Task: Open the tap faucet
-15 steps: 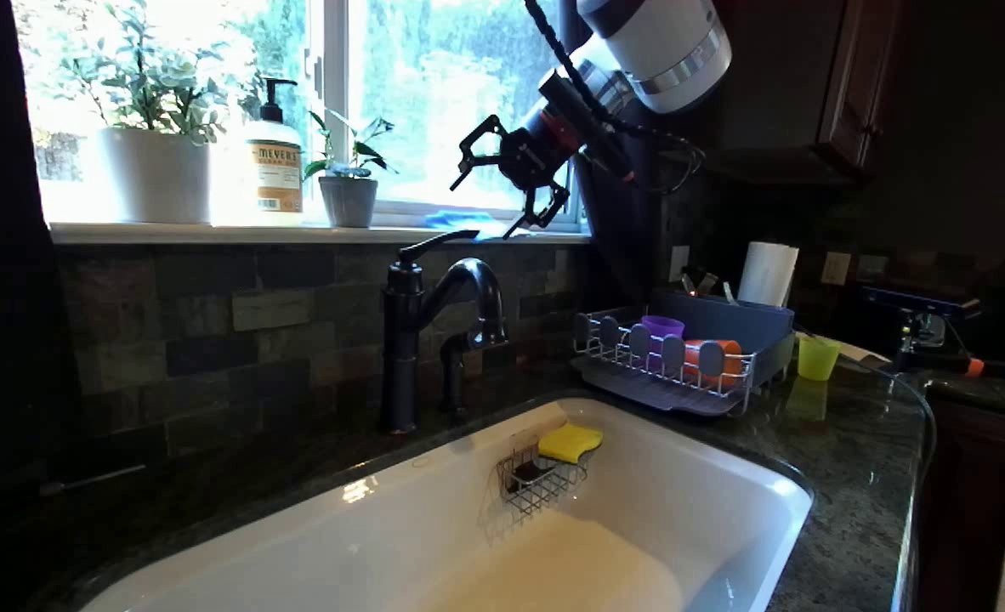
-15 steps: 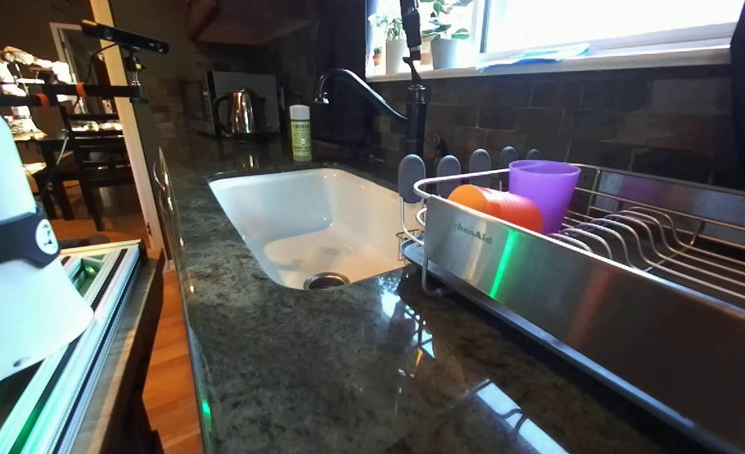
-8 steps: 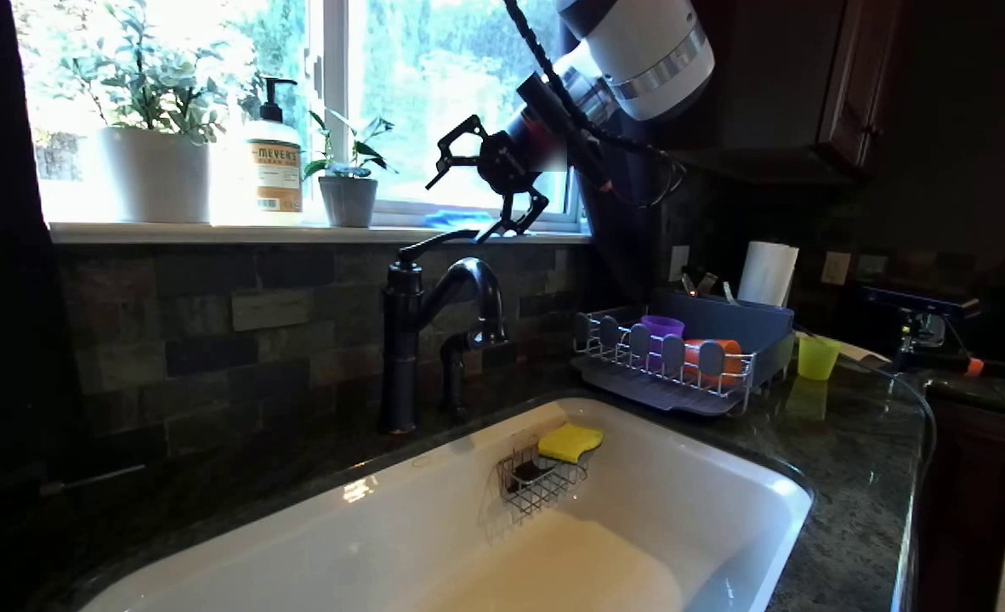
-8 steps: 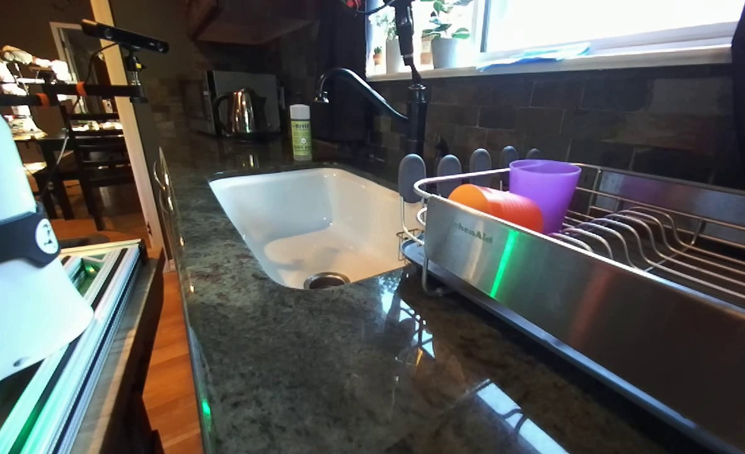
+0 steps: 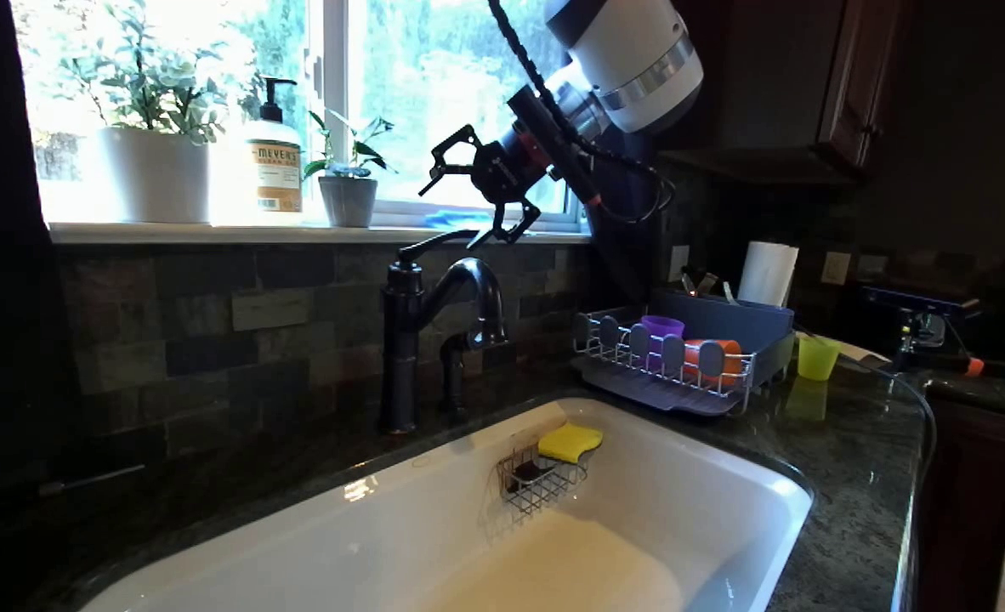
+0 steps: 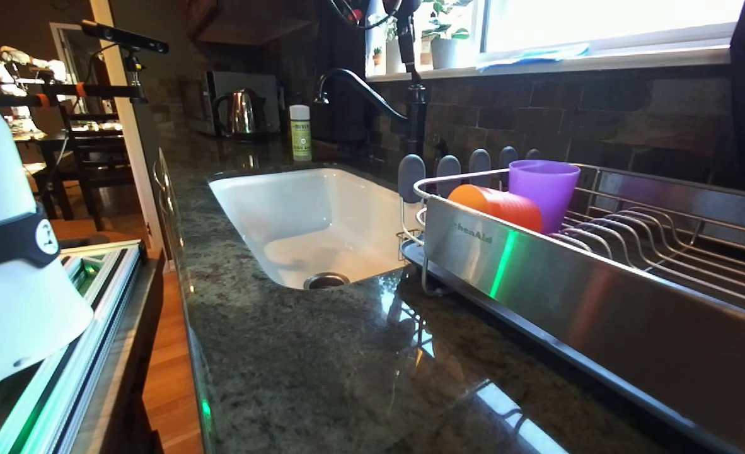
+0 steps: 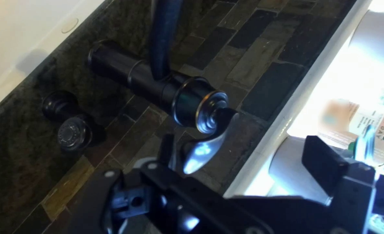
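The bronze-black metal faucet [image 5: 400, 357] with an arched gooseneck spout [image 5: 471, 270] stands upright beside the glossy white sink [image 5: 681, 463]. Near the tip of the faucet's short curved lever handle [image 7: 206, 148] hangs the black two-fingered gripper [image 5: 446, 220], jaws spread wide; whether they touch it I cannot tell. A yellow sponge [image 5: 570, 443] lies on the wire caddy [image 5: 545, 491].

I get daylight glaring through the window [image 5: 443, 85]. Below it runs a dark tiled wall [image 5: 273, 310]; beside it hangs a cabinet [image 5: 775, 93], probably wooden, mostly in shadow. Across the counter [image 6: 322, 359] from the window I see wooden floor [image 6: 167, 372].
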Available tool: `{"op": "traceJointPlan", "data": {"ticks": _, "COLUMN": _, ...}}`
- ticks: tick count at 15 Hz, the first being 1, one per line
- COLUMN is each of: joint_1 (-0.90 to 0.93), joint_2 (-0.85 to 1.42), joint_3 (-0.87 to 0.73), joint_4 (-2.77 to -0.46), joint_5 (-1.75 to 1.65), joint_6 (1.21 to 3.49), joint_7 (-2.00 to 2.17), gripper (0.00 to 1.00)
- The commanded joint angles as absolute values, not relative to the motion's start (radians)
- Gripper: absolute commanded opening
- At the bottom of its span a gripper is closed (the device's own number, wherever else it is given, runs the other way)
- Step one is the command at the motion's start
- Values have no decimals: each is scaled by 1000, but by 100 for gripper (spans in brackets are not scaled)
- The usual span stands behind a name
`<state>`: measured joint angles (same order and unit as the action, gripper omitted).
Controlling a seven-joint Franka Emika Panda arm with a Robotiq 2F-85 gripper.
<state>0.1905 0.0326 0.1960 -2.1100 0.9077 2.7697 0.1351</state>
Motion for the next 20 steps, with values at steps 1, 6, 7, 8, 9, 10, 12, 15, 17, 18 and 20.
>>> {"op": "traceJointPlan", "data": {"ticks": 1, "joint_1": 200, "joint_2": 57, "joint_3": 215, "joint_4": -2059, "joint_5": 1011, "joint_6": 2792, "joint_7": 65, "gripper": 100}}
{"op": "traceJointPlan", "data": {"ticks": 6, "joint_1": 201, "joint_2": 84, "joint_3": 231, "joint_4": -2003, "joint_5": 1110, "joint_6": 2808, "joint_7": -29, "gripper": 100}}
{"op": "traceJointPlan", "data": {"ticks": 7, "joint_1": 200, "joint_2": 90, "joint_3": 234, "joint_4": -1994, "joint_5": 1126, "joint_6": 2811, "joint_7": -54, "gripper": 100}}
{"op": "traceJointPlan", "data": {"ticks": 8, "joint_1": 200, "joint_2": 94, "joint_3": 235, "joint_4": -1989, "joint_5": 1139, "joint_6": 2814, "joint_7": -69, "gripper": 100}}
{"op": "traceJointPlan", "data": {"ticks": 9, "joint_1": 200, "joint_2": 96, "joint_3": 237, "joint_4": -1985, "joint_5": 1151, "joint_6": 2816, "joint_7": -86, "gripper": 100}}
{"op": "traceJointPlan", "data": {"ticks": 10, "joint_1": 199, "joint_2": 98, "joint_3": 238, "joint_4": -1983, "joint_5": 1150, "joint_6": 2812, "joint_7": -91, "gripper": 100}}
{"op": "traceJointPlan", "data": {"ticks": 12, "joint_1": 204, "joint_2": 60, "joint_3": 212, "joint_4": -2042, "joint_5": 967, "joint_6": 2735, "joint_7": 67, "gripper": 100}}
{"op": "traceJointPlan", "data": {"ticks": 15, "joint_1": 198, "joint_2": -24, "joint_3": 202, "joint_4": -2085, "joint_5": 772, "joint_6": 2679, "joint_7": 177, "gripper": 100}}
{"op": "traceJointPlan", "data": {"ticks": 17, "joint_1": 188, "joint_2": -76, "joint_3": 197, "joint_4": -2083, "joint_5": 680, "joint_6": 2641, "joint_7": 226, "gripper": 100}}
{"op": "traceJointPlan", "data": {"ticks": 18, "joint_1": 182, "joint_2": -102, "joint_3": 193, "joint_4": -2079, "joint_5": 635, "joint_6": 2614, "joint_7": 251, "gripper": 100}}
{"op": "traceJointPlan", "data": {"ticks": 20, "joint_1": 170, "joint_2": -143, "joint_3": 185, "joint_4": -2069, "joint_5": 549, "joint_6": 2530, "joint_7": 282, "gripper": 100}}
